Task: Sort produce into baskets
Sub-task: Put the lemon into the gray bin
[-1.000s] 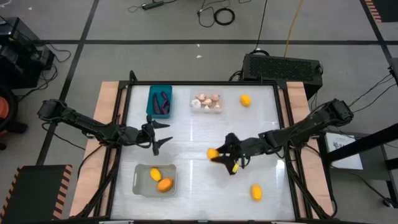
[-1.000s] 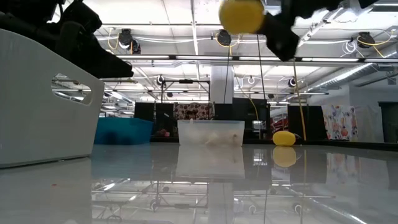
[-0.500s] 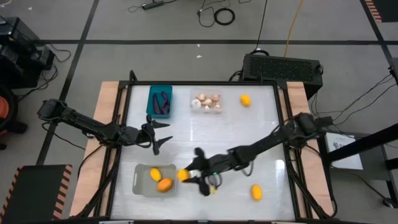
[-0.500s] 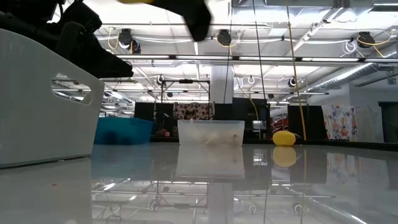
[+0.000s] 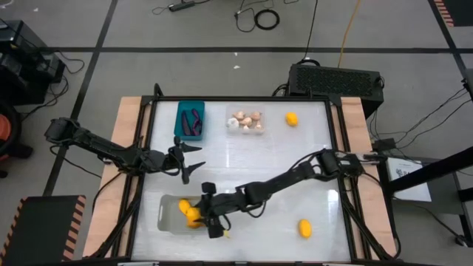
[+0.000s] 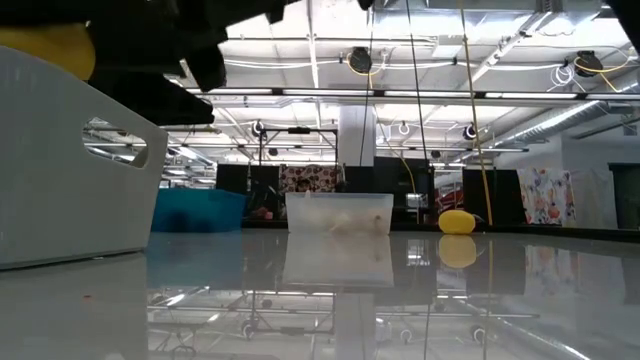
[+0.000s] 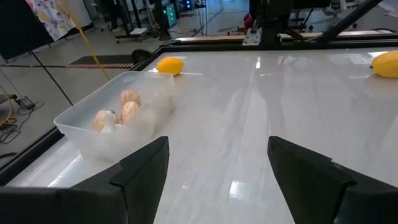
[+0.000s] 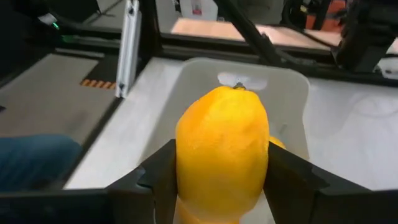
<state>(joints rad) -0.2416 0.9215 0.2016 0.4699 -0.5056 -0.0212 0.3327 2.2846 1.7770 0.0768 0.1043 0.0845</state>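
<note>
My right gripper point(image 5: 201, 214) reaches across the table and is shut on a yellow-orange lemon-like piece point(image 8: 222, 155) over the pale grey basket point(image 5: 168, 213), which holds other yellow pieces point(image 5: 183, 206). In the low view the held piece point(image 6: 45, 50) shows above the grey basket's wall point(image 6: 70, 170). My left gripper point(image 5: 194, 157) is open and empty near the teal basket point(image 5: 191, 120), which holds purple eggplants. The clear basket point(image 5: 246, 122) holds pale garlic bulbs. Two more yellow pieces lie on the table, one at the far right point(image 5: 292, 118) and one at the near right point(image 5: 304, 227). My right gripper pinches the yellow piece by its two long sides point(image 8: 186, 168) between its two fingers point(image 8: 155, 180). The piece's stem end point(image 8: 239, 87) points forward, away from the wrist. The fingers come from the table's right. The piece is lifted clear, above the grey basket.
The right arm point(image 5: 295, 174) stretches slantwise across the table's middle. In the left wrist view the clear basket point(image 7: 118, 115) stands ahead, with one yellow piece point(image 7: 170, 65) behind it and another farther off point(image 7: 385, 63). Wooden rails point(image 5: 129, 148) edge the table's left and right sides.
My right gripper has gone from the table's middle toward the left and near edges, carrying the yellow piece clear of the table to over the grey basket. It has stayed shut on the piece.
</note>
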